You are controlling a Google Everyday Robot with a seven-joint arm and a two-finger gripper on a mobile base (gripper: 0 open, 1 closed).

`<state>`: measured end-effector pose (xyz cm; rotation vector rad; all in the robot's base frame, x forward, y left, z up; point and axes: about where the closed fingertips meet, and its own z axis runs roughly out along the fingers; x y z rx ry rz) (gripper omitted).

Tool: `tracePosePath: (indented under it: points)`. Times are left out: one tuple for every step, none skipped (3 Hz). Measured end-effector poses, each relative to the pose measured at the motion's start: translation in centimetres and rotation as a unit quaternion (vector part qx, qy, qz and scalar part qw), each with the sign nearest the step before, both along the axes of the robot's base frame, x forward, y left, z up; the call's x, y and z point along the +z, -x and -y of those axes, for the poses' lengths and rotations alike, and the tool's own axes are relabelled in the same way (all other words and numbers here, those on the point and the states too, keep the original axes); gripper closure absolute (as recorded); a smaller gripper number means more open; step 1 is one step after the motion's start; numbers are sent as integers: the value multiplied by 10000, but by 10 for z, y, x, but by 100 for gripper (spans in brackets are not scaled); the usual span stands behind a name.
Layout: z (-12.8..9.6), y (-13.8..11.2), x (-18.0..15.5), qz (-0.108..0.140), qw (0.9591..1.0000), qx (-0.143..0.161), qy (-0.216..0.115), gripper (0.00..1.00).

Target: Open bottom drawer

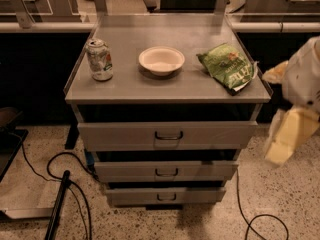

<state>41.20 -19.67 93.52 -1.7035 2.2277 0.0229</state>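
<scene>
The grey cabinet has three drawer fronts. The bottom drawer is the narrowest and lowest, near the floor, with a small dark loop handle; its front looks closed. Above it are the mid-sized drawer and the widest top drawer. My gripper is a blurred pale shape at the right edge of the view, to the right of the cabinet at top-drawer height, well apart from the bottom drawer's handle.
On the cabinet top stand a soda can, a white bowl and a green chip bag. Black cables and a dark pole lie on the floor at left; another cable loops at right.
</scene>
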Motion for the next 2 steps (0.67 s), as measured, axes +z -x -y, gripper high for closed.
tracePosePath:
  points:
    - [-11,31,-74,-731,9961,-157,-478,0]
    - [-11,31,-73,-718,9962,-156,-475,0]
